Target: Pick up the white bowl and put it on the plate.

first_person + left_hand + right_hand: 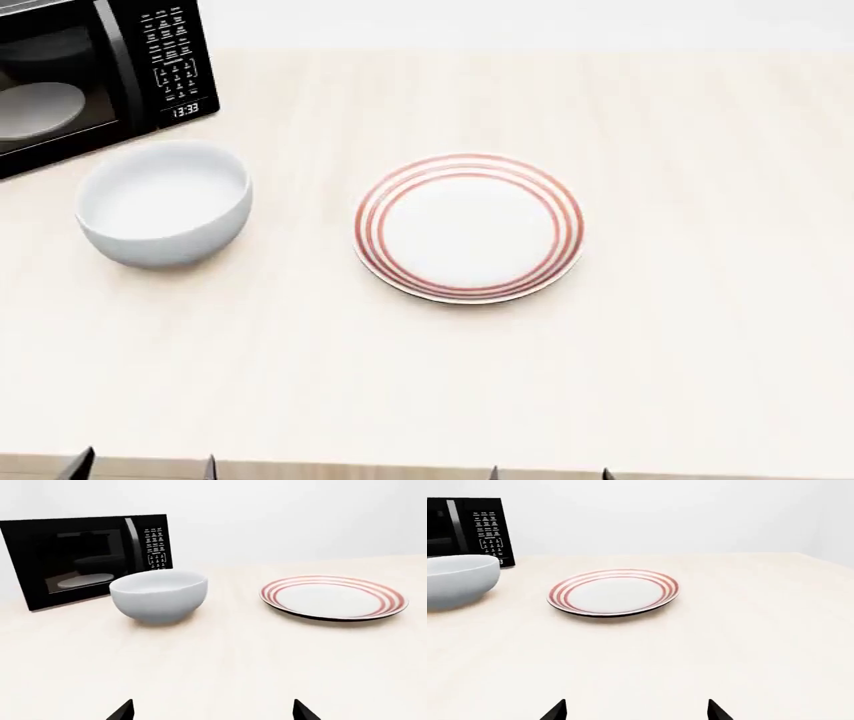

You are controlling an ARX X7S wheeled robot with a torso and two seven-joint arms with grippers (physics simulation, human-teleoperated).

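The white bowl [164, 203] stands upright on the table at the left, in front of the microwave; it also shows in the left wrist view [159, 596] and at the edge of the right wrist view [457, 580]. The plate [469, 228] with red rings lies flat in the middle, to the bowl's right, apart from it; it shows in both wrist views [333, 598] [614, 592]. My left gripper [212, 711] and right gripper [636, 711] are both open and empty, low at the table's near edge, well short of both; only their fingertips [80, 464] [607, 474] show.
A black microwave [94, 75] stands at the back left, close behind the bowl, with a dim plain disc inside; it shows in the left wrist view [87, 555] too. The pale wooden table [694, 340] stretches to the right and front.
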